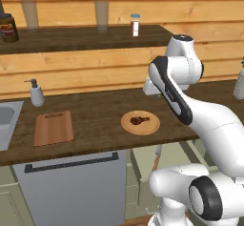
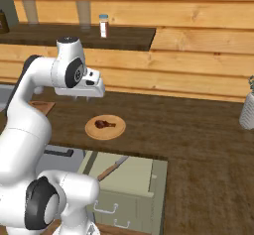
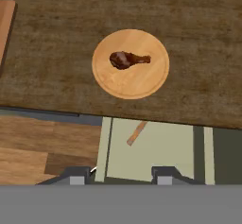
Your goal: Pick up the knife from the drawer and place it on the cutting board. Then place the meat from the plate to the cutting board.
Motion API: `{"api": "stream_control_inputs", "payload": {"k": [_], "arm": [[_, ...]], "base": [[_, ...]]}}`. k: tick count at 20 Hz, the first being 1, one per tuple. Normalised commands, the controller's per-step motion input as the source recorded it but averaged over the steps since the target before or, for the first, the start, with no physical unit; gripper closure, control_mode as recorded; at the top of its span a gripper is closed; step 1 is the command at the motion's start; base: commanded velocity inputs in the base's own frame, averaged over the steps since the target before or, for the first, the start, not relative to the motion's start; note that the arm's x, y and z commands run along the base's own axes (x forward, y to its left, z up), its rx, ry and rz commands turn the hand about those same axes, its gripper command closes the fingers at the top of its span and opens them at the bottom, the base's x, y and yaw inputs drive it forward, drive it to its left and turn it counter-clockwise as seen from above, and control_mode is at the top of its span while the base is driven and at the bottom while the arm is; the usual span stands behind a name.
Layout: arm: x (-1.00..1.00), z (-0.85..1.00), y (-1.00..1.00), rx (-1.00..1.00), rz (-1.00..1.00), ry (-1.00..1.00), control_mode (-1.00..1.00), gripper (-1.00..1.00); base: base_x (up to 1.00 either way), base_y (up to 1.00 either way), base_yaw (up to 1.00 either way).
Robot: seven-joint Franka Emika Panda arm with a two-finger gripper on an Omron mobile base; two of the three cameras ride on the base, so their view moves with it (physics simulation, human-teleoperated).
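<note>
The knife (image 3: 136,133) lies in the open drawer (image 3: 156,154), its brown handle showing below the counter edge; it also shows at knife (image 2: 112,168) and knife (image 1: 157,156). My gripper (image 3: 120,176) hangs open high above the counter edge, with nothing between its fingers, and points down near the plate (image 3: 156,76). The gripper (image 2: 82,99) sits in front of the plate (image 2: 116,131). The meat (image 3: 126,59) rests on the plate, also seen as meat (image 1: 139,120). The cutting board (image 1: 53,127) lies left of the plate (image 1: 152,127), bare.
A soap dispenser (image 1: 36,94) and sink (image 1: 5,120) stand left of the board. A grey appliance front with a black bar (image 1: 71,162) is under the counter. A vase (image 2: 246,111) stands far right. The shelf above carries a bottle (image 1: 135,25) and a jar (image 1: 8,28).
</note>
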Motion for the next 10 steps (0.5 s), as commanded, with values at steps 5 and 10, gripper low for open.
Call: {"api": "stream_control_inputs", "payload": {"k": [5, 10], "arm": [[-0.31, -0.06, 0.00, 0.00, 0.00, 0.00, -1.00, -1.00], [-0.79, -0.33, -0.08, 0.00, 0.00, 0.01, -1.00, -1.00]], "base": [[0.00, 0.00, 0.00], [0.00, 0.00, 0.00]]}}
